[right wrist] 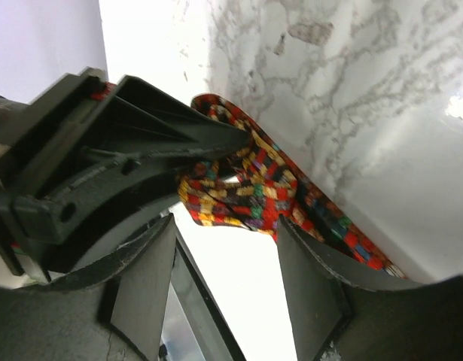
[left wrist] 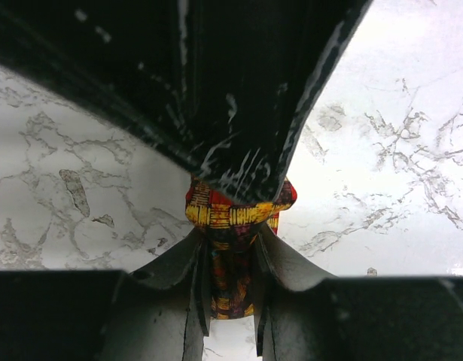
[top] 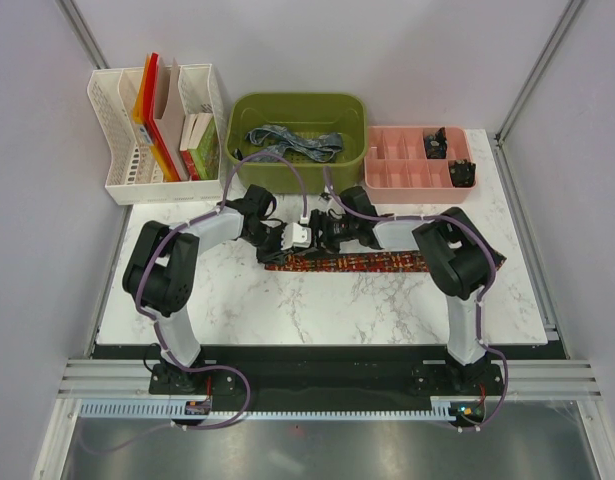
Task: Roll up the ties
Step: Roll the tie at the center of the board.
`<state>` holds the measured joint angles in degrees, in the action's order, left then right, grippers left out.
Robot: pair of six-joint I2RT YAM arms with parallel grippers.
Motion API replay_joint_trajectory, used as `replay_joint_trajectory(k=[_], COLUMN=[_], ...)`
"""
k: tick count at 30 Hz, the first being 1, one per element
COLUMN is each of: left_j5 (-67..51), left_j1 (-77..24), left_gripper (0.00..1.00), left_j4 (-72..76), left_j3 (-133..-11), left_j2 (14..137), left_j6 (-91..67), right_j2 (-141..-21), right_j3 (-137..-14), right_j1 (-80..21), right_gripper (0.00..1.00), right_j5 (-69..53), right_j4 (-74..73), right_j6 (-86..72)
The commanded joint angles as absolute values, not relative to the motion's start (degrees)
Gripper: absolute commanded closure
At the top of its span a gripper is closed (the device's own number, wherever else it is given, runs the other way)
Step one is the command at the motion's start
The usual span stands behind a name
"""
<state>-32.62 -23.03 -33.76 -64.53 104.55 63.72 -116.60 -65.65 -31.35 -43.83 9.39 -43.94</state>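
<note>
We look down on a marble table (top: 317,310) with two arms bolted at its near edge. In the far left corner stands a white rack (top: 117,150) holding upright folders and books.

The left arm bends in toward the middle of the table. There the left claw (left wrist: 231,252) is clamped tight on the left end of the red tie (top: 367,262). In the left wrist view we see that end pinched between the two fingers. The fabric is bunched into a small fold just past their tips. A dark part of the other claw sits right over the bunch; we cannot tell whether it touches.

From the bunch, the red tie runs as a flat, straight strip to the right across the middle of the table. Its far end shows just past the right arm.

Behind the claws, at the back, sits a green bin (top: 297,98). The blue tie (top: 295,142) lies loose and crumpled inside it.

The right claw (right wrist: 225,226) meets the left one at the bunched end. Its fingers stand partly open, gripping nothing. In the right wrist view the bunch lies just ahead of the gap between them, against the tip of the left claw.

At the back right is a pink tray (top: 407,130) of compartments. Small dark objects sit in two of its right-hand cells.
</note>
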Motion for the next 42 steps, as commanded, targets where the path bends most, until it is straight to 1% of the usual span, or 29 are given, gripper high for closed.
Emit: replay_joint_trajectory(k=[1, 7, 11, 12, 14, 15, 17, 18, 20, 21, 22, 24, 26, 29, 32, 42], left_j5=[-30.32, -30.5, -30.59, -30.67, -30.85, -31.02, -31.46, -31.73, -32.25, -32.52, -32.78, -33.84, -34.19, -34.63, -35.06, -39.11], left_j1=[-23.38, -23.38, -23.55, -23.55, -23.55, -23.64, -23.64, -23.64, -23.64, -23.64, -23.64, -23.64, -23.38, -20.76, -17.77, -17.05], left_gripper=[0.71, 0.71, 0.71, 0.71, 0.7, 0.69, 0.67, 0.65, 0.63, 0.62, 0.61, 0.56, 0.5, 0.42, 0.36, 0.26], left_j4=[-36.12, -37.0, -37.18, -37.26, -37.35, -37.27, -37.27, -37.35, -37.27, -37.35, -37.27, -37.27, -37.26, -37.26, -37.35, -37.44], left_j3=[-64.51, -65.92, -66.53, -66.62, -66.71, -66.71, -66.71, -66.62, -67.23, -67.5, -67.94, -68.29, -68.38, -68.29, -67.85, -65.83], left_j2=[106.44, 106.7, 106.87, 106.87, 106.7, 106.53, 106.0, 105.74, 105.12, 104.94, 104.42, 103.8, 102.92, 101.87, 100.73, 100.72], left_j6=[66.71, 66.53, 66.36, 66.36, 65.92, 65.83, 65.65, 65.13, 64.25, 63.55, 63.37, 62.85, 62.23, 62.05, 63.45, 66.62], right_j2=[-117.33, -119.35, -120.41, -120.67, -121.46, -121.55, -121.64, -121.55, -121.64, -121.64, -121.55, -122.08, -122.78, -123.14, -122.87, -124.63], right_j3=[-65.48, -67.76, -68.64, -68.64, -68.47, -68.38, -68.03, -67.94, -67.85, -67.85, -67.94, -67.94, -68.03, -67.94, -67.68, -67.85], right_j1=[-32.17, -33.13, -33.75, -33.75, -33.75, -33.66, -33.66, -33.66, -33.58, -33.57, -33.57, -33.4, -32.96, -32.61, -32.61, -32.61], right_gripper=[0.37, 0.36, 0.39, 0.45, 0.52, 0.62, 0.7, 0.78, 0.83, 0.88, 0.91, 0.97, 1.0, 1.0, 1.0, 1.0], right_j5=[-42.9, -41.31, -39.64, -39.64, -39.64, -39.55, -39.46, -39.29, -39.2, -38.85, -38.85, -38.5, -38.15, -38.06, -37.71, -35.77], right_j4=[15.38, 11.44, 10.11, 10.11, 9.93, 9.84, 9.84, 9.41, 9.06, 8.53, 8.35, 8.0, 7.65, 6.94, 6.59, 4.4], right_j6=[-47.81, -46.67, -45.44, -45.7, -45.7, -45.7, -45.62, -45.18, -44.56, -44.21, -43.51, -43.16, -42.37, -40.87, -39.47, -35.34])
